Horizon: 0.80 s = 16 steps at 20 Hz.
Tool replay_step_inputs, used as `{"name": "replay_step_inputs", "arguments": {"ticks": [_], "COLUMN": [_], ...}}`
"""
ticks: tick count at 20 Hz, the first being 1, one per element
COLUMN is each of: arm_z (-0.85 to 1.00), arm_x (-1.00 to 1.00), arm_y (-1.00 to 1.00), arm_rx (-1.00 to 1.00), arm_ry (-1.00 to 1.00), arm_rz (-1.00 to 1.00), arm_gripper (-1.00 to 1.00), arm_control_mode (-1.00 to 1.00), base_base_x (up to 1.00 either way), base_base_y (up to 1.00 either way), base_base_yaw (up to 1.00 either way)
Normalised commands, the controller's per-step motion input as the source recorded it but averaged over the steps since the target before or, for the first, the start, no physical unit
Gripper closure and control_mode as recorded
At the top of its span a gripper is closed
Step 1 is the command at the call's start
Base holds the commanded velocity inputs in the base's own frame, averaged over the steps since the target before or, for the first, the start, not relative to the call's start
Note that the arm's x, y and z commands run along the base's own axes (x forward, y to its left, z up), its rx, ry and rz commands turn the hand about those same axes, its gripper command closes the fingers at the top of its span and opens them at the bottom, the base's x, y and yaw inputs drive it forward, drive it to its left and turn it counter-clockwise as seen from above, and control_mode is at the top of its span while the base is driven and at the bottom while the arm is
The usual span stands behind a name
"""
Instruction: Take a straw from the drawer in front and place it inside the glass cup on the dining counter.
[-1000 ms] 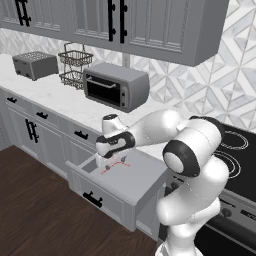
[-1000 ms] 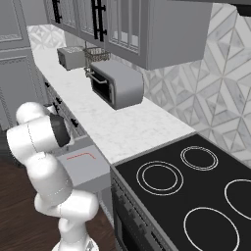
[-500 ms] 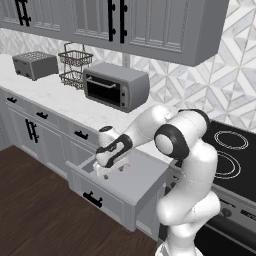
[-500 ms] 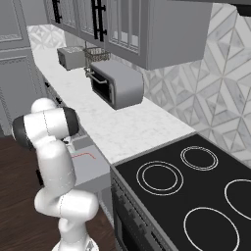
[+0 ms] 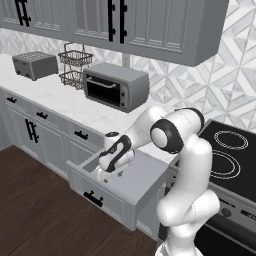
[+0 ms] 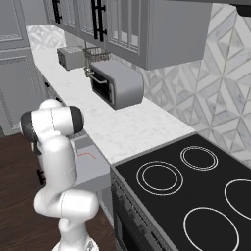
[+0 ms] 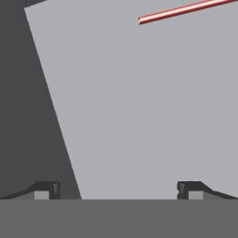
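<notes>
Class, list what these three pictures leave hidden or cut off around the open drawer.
- Straw: hand view, its far end is cut off by the picture's edge; right base view shows just a short red bit.
- Drawer: left base view, the arm covers part of its inside.
- Gripper: hand view, open, with just the fingertips showing.

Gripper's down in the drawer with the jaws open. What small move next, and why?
Probably shift the gripper toward the straw before closing: in the hand view it lies on the drawer floor, off toward the top right, not between the open jaws.
</notes>
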Motion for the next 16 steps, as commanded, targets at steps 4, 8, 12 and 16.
{"name": "replay_step_inputs", "arguments": {"ticks": [4, 8, 12, 16], "arm_z": [-0.23, -0.01, 0.0, 0.04], "arm_x": [-0.16, -0.67, -0.77, -0.72], "arm_y": [0.37, 0.91, 1.0, 1.0], "arm_rx": [0.14, 0.08, 0.03, 0.0], "arm_ry": [0.0, 0.0, 0.0, 0.0], "arm_rz": [0.02, 0.0, 0.0, 0.0], "arm_gripper": [-1.0, -1.0, -1.0, -1.0], "arm_control_mode": [-1.0, -1.0, -1.0, -1.0], "base_base_x": [0.0, 0.0, 0.0, 0.0], "base_base_y": [0.0, 0.0, 0.0, 0.0], "base_base_yaw": [0.0, 0.0, 0.0, 0.0]}}
